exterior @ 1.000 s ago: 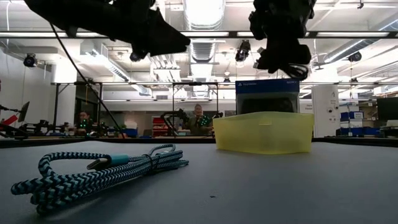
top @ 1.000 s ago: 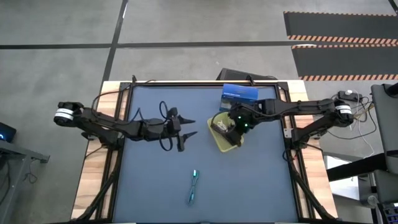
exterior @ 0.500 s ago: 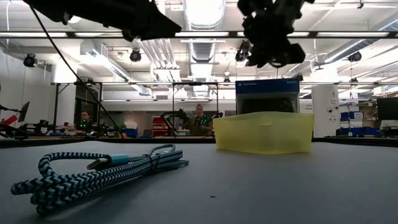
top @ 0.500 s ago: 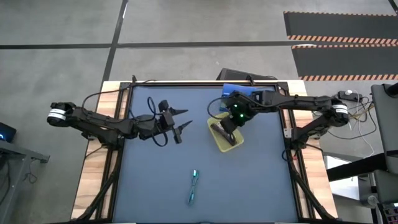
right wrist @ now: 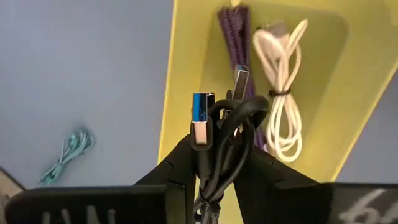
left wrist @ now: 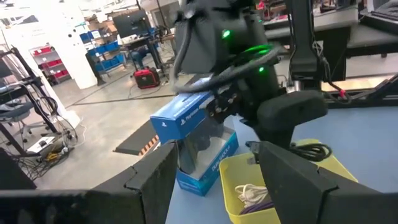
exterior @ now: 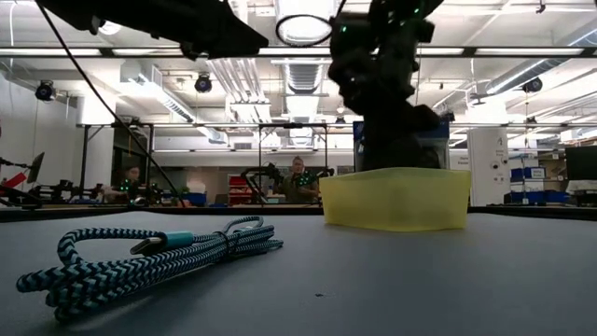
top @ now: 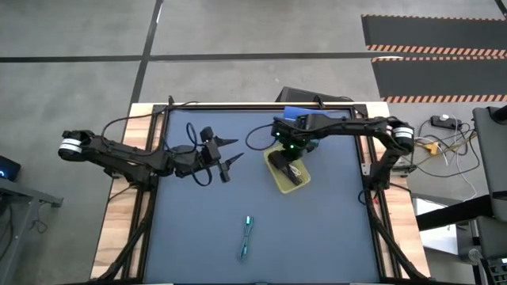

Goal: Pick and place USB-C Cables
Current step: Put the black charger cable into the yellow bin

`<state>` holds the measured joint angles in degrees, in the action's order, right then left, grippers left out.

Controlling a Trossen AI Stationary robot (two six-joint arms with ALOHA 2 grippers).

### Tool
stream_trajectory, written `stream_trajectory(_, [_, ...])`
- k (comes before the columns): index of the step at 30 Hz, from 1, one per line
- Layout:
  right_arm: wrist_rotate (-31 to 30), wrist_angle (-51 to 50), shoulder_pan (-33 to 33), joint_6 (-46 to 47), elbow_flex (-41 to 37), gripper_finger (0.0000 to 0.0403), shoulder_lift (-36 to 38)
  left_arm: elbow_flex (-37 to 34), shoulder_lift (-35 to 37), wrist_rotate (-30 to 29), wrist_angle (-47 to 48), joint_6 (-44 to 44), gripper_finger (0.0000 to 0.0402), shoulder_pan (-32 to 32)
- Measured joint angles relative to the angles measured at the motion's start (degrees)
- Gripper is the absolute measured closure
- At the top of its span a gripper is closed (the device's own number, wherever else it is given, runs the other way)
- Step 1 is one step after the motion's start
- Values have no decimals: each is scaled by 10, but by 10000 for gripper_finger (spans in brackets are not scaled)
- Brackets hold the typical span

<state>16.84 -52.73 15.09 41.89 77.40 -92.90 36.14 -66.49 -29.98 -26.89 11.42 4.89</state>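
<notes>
While the right pincer (right wrist: 217, 180) grips the black cable (right wrist: 227, 134), a glossy loop with a blue-tipped plug, above the yellow tray (top: 283, 180), purple cable (right wrist: 239, 93) and white cable (right wrist: 283, 87) lie inside. The left pincer (top: 232, 153) is half open, holding nothing; the teal cable (top: 247, 237) lies on the tabletop (top: 333, 229).

The blue box (left wrist: 198, 142) standing just beside the yellow tray (left wrist: 283, 186) on the worktop carries white lettering along its top edge that reads "PlayStation". Its smaller print is too blurred to read, and no other text is legible.
</notes>
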Motion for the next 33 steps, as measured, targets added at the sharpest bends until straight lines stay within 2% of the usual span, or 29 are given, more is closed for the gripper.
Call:
stream_trajectory(9, [-3, -47, 13, -21, 30, 334, -56, 0, 18, 0, 38, 0, 191, 0])
stream_trajectory(26, [-49, -50, 10, -29, 29, 333, -66, 0, 21, 0, 39, -2, 191, 0])
stream_trajectory(33, [-49, -42, 8, -29, 22, 333, -66, 0, 21, -1, 39, -2, 191, 0])
